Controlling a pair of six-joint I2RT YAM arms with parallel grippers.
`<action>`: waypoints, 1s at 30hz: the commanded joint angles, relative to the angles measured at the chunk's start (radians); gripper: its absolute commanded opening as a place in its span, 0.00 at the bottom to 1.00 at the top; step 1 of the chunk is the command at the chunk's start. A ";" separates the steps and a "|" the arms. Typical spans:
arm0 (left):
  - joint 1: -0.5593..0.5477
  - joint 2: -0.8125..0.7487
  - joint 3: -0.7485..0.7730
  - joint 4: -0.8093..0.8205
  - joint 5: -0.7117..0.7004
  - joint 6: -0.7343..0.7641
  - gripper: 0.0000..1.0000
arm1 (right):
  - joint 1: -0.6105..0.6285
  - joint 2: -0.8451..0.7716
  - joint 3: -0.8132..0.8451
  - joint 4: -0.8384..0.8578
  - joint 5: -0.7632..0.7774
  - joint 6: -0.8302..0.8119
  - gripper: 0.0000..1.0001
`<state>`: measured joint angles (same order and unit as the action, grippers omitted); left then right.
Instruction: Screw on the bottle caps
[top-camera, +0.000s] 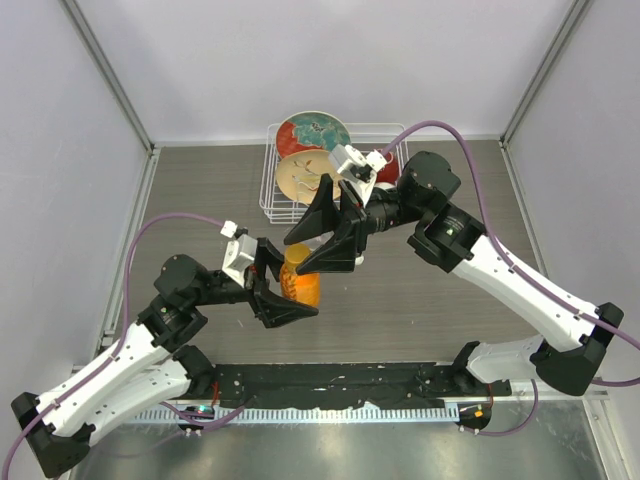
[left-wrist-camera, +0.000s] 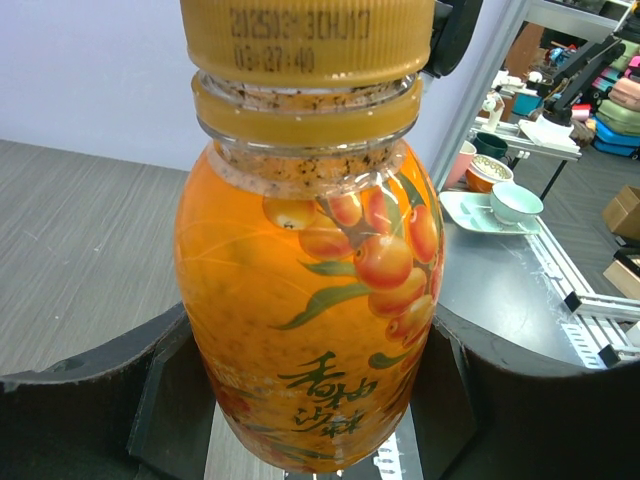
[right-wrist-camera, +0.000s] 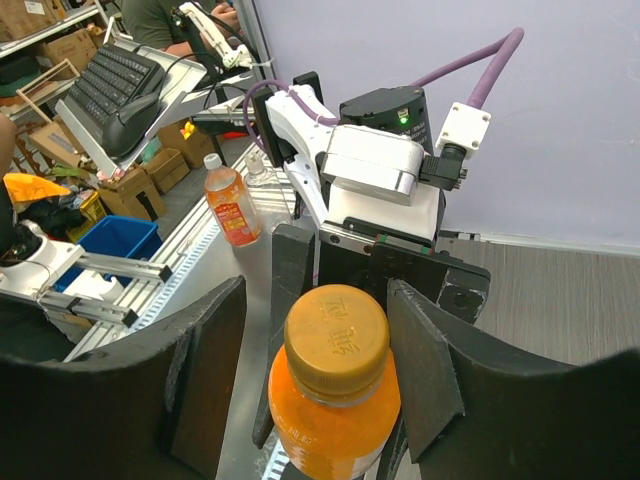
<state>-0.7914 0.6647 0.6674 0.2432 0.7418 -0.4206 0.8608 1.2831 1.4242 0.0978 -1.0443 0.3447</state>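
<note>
left gripper (top-camera: 286, 288) clamps squat orange plastic bottle (left-wrist-camera: 310, 300) | right gripper (right-wrist-camera: 316, 345) jaws apart, straddling round orange screw cap (left-wrist-camera: 305, 40) | risk: off-centre closing may tilt cap, cross-threading

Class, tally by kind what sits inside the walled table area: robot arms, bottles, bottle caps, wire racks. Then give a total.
Robot arms: 2, the left arm and the right arm
Bottles: 2, the orange bottle and the clear bottle
Bottle caps: 2, the orange cap and the white cap, on those bottles
Wire racks: 1, the wire rack
Total: 7
</note>
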 joint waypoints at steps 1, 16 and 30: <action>0.004 -0.016 0.046 0.057 -0.002 -0.014 0.00 | 0.014 -0.010 0.001 0.062 0.004 0.022 0.63; 0.004 -0.025 0.041 0.057 -0.001 -0.010 0.00 | 0.012 0.015 0.007 0.023 0.036 0.004 0.59; 0.004 -0.033 0.034 0.051 -0.013 -0.001 0.00 | 0.014 0.022 0.008 -0.018 0.050 -0.013 0.42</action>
<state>-0.7898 0.6495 0.6674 0.2428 0.7361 -0.4198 0.8684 1.3083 1.4227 0.0750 -1.0065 0.3420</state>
